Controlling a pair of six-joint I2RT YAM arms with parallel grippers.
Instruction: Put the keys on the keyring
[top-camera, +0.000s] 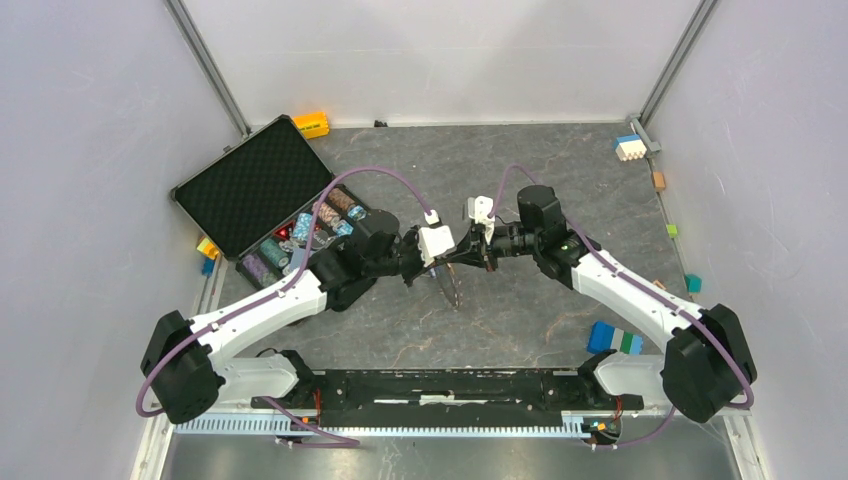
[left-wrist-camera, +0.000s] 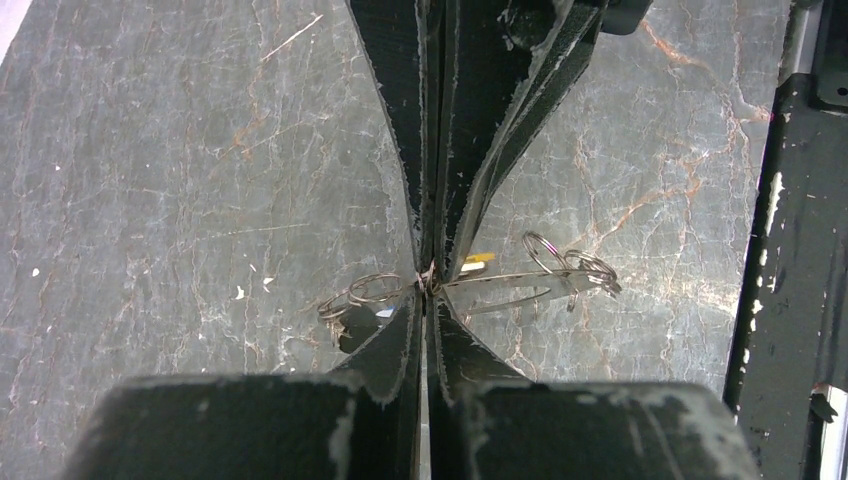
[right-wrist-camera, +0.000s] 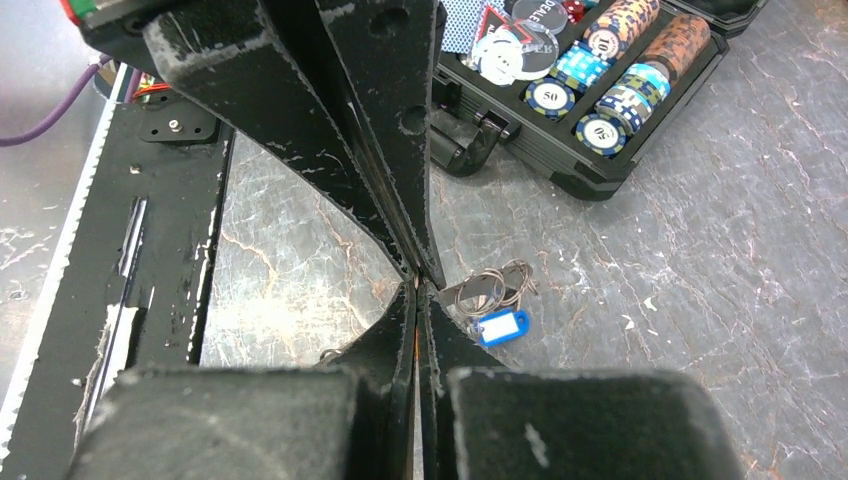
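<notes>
My left gripper (top-camera: 432, 262) and right gripper (top-camera: 462, 256) meet tip to tip above the middle of the table, both shut. In the left wrist view the left gripper (left-wrist-camera: 428, 287) pinches the keyring (left-wrist-camera: 545, 278), a thin silvery wire loop carrying small split rings that spreads to both sides. A yellow-orange key (left-wrist-camera: 478, 260) shows as a sliver beside the right fingertips (left-wrist-camera: 455, 235). In the right wrist view an orange sliver sits between the shut fingers of the right gripper (right-wrist-camera: 420, 287). The blue key (right-wrist-camera: 503, 326), with a white label, hangs from the rings (right-wrist-camera: 490, 285). The bundle dangles in the top view (top-camera: 450, 287).
An open black case (top-camera: 255, 185) with poker chips (right-wrist-camera: 590, 80) lies at the back left. Toy blocks sit along the right edge (top-camera: 612, 338), at the back right (top-camera: 629, 148) and behind the case (top-camera: 311, 123). The black base rail (top-camera: 440, 390) runs along the front.
</notes>
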